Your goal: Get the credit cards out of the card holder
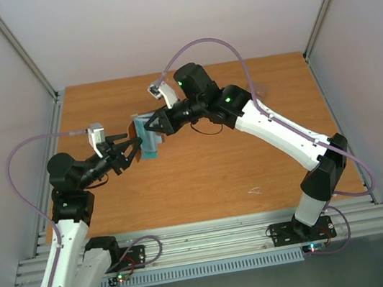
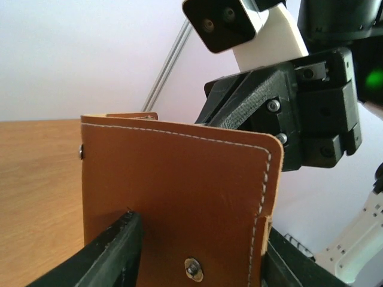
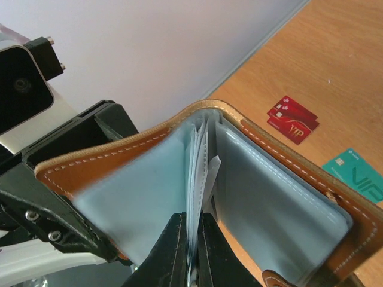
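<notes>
"VIP" printed on the red card [image 3: 292,119]

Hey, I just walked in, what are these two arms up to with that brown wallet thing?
The right arm holds the card holder open above the table. The left tool stands open at its brown cover, while the right tool pinches the pale inner sleeves. Red cards and a teal card already lie on the table. Whether more remain inside cannot be told.
</notes>
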`<state>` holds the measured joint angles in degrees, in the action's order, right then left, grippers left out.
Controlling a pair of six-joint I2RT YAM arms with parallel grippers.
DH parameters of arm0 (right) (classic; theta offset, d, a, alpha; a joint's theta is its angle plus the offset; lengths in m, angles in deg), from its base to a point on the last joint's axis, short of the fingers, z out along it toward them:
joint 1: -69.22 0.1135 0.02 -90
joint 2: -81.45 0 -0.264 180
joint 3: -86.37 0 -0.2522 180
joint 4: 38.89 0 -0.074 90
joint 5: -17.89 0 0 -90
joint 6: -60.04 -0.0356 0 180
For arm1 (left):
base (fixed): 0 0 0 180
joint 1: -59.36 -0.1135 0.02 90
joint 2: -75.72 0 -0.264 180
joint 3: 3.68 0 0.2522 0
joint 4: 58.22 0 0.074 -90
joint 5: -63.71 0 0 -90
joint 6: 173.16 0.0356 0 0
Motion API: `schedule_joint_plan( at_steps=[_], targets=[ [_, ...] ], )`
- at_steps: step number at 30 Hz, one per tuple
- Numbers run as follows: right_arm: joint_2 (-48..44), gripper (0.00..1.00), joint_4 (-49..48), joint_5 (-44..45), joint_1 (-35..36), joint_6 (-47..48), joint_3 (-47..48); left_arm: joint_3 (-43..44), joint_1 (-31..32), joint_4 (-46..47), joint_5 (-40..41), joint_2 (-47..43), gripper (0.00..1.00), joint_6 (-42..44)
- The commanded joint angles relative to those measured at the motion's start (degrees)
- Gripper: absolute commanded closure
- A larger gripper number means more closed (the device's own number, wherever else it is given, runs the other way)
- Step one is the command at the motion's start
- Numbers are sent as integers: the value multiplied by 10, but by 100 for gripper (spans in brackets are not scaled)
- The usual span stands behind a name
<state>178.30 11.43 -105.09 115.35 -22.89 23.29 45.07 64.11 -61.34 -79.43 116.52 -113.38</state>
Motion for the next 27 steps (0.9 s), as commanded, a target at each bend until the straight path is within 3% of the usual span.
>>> schedule_joint_plan(
  at_steps=[1, 8, 11, 17, 25, 27],
  targets=[
    [3, 99, -19, -24, 33, -18, 33, 0, 5, -11, -20, 0, 49, 50],
    [-13, 99, -29, -52, 40, -11, 31, 2, 6, -63, -16, 0, 42, 119],
    [-24, 99, -3, -6, 40, -6, 34, 10, 6, -96, 5, -2, 38, 139],
    [-20, 99, 74, 129, 50, -2, 69, 22, 6, -104, 16, 1, 1, 147],
    [-2, 99, 100, 150, 77, 31, 105, 34, 6, -154, 71, 1, 1, 179],
    [-6, 99, 107, 157, 77, 42, 105, 37, 6, -156, 67, -1, 7, 183]
  ],
)
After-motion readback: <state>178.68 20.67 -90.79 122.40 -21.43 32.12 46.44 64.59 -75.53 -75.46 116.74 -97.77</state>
